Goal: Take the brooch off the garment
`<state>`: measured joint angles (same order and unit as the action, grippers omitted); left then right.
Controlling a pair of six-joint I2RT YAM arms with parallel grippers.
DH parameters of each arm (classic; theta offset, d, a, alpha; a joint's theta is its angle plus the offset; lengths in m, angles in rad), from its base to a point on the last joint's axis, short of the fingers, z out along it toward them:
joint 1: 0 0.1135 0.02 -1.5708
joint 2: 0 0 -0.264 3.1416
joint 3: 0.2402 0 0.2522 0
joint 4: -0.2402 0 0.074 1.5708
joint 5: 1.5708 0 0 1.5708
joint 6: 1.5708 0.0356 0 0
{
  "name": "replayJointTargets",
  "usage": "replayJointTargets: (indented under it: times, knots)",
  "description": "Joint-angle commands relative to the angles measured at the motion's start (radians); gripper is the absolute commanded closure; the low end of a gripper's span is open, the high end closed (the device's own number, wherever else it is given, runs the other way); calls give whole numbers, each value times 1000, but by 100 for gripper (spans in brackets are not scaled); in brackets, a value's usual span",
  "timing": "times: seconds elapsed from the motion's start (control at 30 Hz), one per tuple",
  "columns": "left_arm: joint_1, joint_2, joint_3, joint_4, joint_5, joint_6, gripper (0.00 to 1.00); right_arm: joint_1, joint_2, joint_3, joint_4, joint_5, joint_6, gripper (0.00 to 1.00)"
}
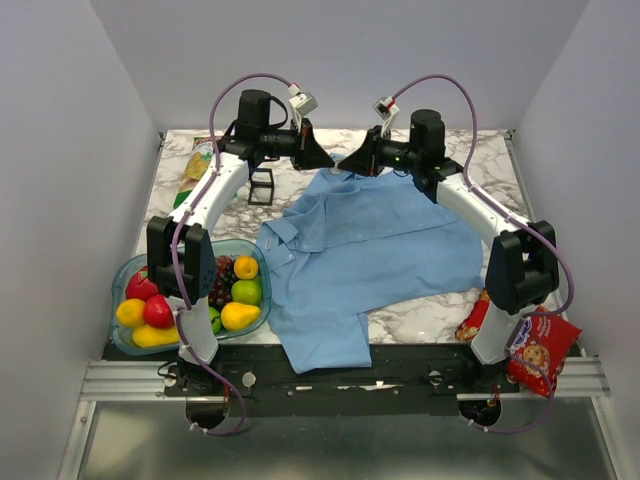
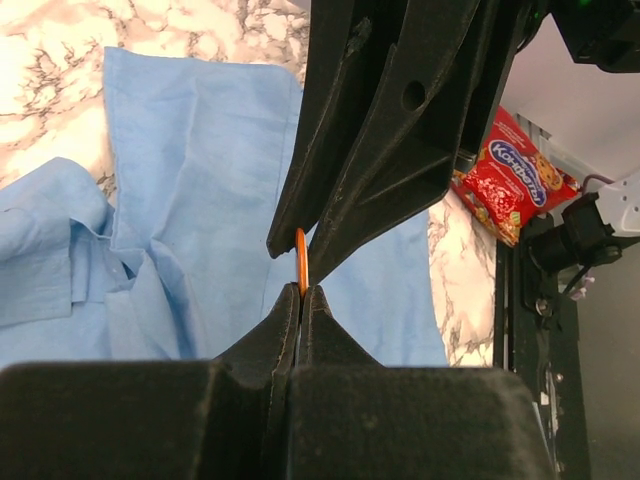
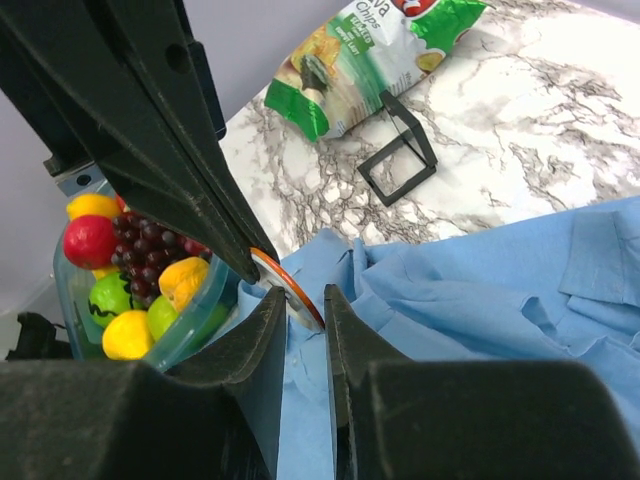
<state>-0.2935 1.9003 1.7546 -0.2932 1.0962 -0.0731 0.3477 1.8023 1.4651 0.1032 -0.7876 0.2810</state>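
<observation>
desk (image 1: 430,315) is carrying the garment (image 1: 380,240) | garment, a light blue collared shirt, is lying creased | left claw (image 2: 301,292) is clenching the brooch (image 3: 288,283) rim | right claw (image 3: 300,297) is flanking the brooch, grip cannot be told | brooch, a white disc with an orange rim, is held in the air between the claws, off the garment

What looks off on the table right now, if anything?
The red snack bag appears to hang off the near right corner of the table. The garment lies rumpled, with one end draped over the near edge.
</observation>
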Motion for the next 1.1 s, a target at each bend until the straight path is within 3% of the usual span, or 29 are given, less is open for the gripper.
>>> replayJointTargets:
  times: [0.0, 0.37, 0.73, 0.83, 0.93, 0.97, 1.03, 1.07]
  knots:
    - [-35, -9, 23, -75, 137, -21, 100, -10, 46, 60, 55, 223, 50, 73]
    - [-33, -6, 31, -116, 100, 19, 100, -22, -6, 74, 89, 139, 109, 70]
    - [-22, 9, 29, -127, 90, 32, 100, -64, -126, -25, 151, 41, 123, 62]
    - [-21, 11, 36, -133, 70, 41, 100, -64, -129, -35, 133, -18, 8, 61]
    - [-18, -3, 49, -213, 39, 138, 100, -64, -123, -16, -70, -59, -378, 59]
    - [-16, -9, 48, -263, -1, 172, 100, -64, -120, -11, -147, -18, -584, 55]
    - [-4, -27, 43, -309, -39, 222, 100, -67, -101, -12, -327, 36, -776, 52]
    - [2, -35, 40, -343, -68, 261, 100, -67, -92, -25, -373, 80, -965, 50]
